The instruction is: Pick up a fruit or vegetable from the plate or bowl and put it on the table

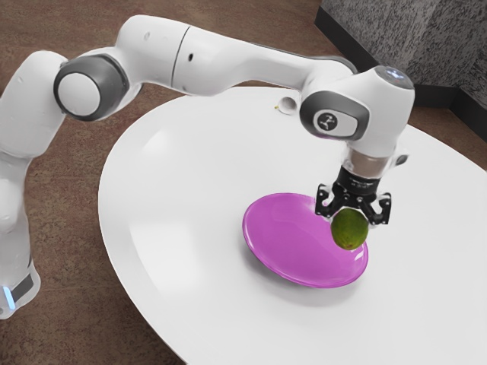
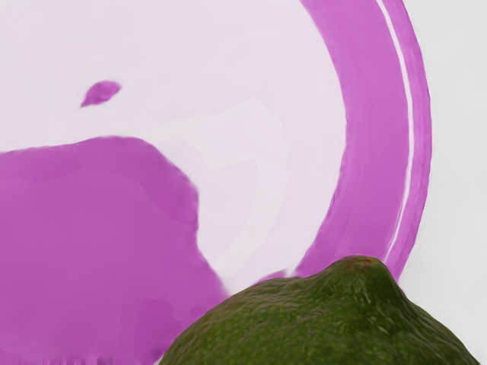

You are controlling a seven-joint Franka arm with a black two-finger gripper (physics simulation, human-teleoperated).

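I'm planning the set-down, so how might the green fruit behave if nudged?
The green fruit looks nearly round, so it would probably roll. The nub at its end may make it veer. Its bumpy skin may resist slipping.

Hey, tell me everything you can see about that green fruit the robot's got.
The green fruit is rounded, its dark olive skin finely bumpy with a soft sheen. One end swells into a stubby nub with a small brownish tip. It looks whole, with no cut visible. It hangs below the hand, held between the black fingers, raised above one side of the purple plate and apparently not touching it.
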